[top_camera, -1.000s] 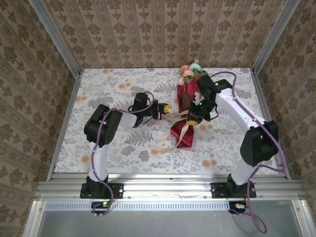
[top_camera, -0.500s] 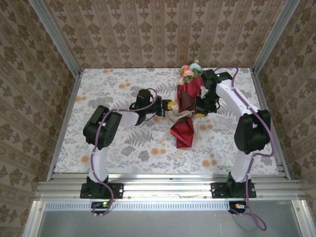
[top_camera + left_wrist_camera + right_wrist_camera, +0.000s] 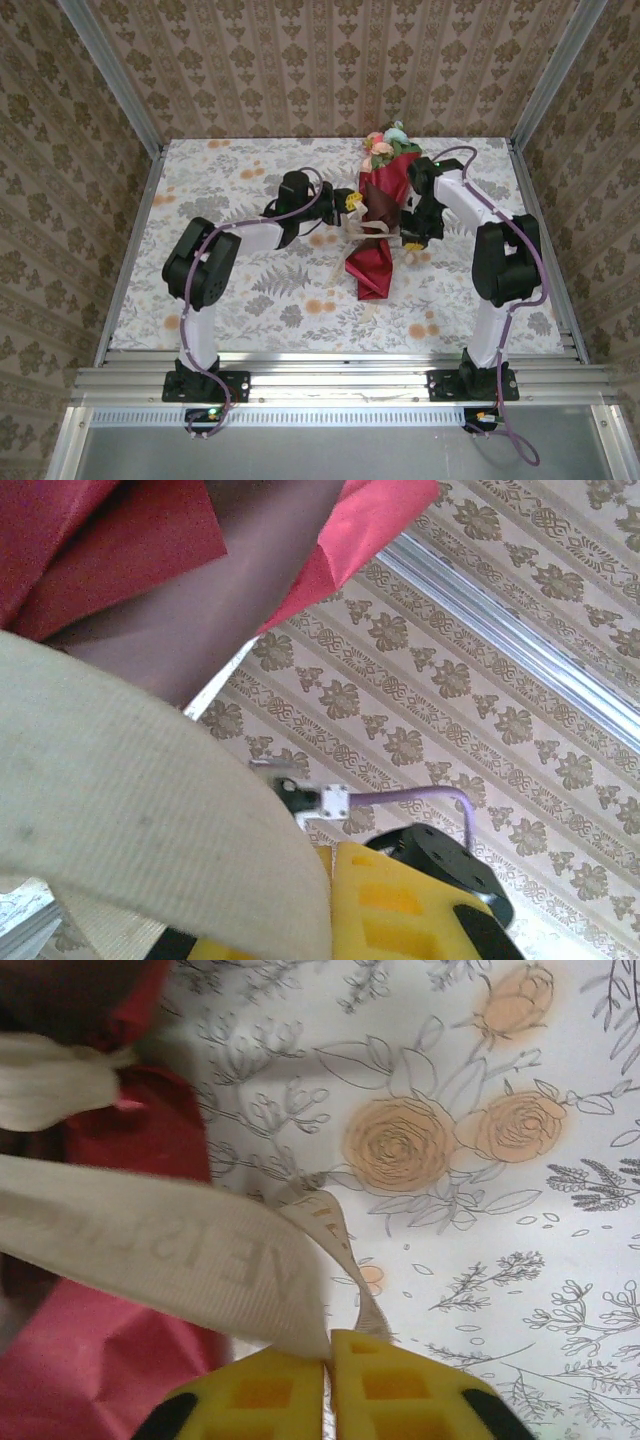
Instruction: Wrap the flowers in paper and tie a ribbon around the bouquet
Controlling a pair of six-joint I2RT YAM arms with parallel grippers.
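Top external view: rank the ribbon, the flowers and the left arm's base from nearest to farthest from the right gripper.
1. The ribbon: pinched in the right gripper, running left across the red paper.
2. The flowers: farther back, sticking out of the paper's far end.
3. The left arm's base: far to the left, at the near edge.

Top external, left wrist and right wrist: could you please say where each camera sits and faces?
Top external: above, behind the bases, looking down on table, both arms, bouquet.
Left wrist: on left arm, aimed at wall; ribbon, left fingers.
Right wrist: on right arm, aimed down at table; right fingers pinching ribbon.
Shared: ribbon and red paper in both wrist views.
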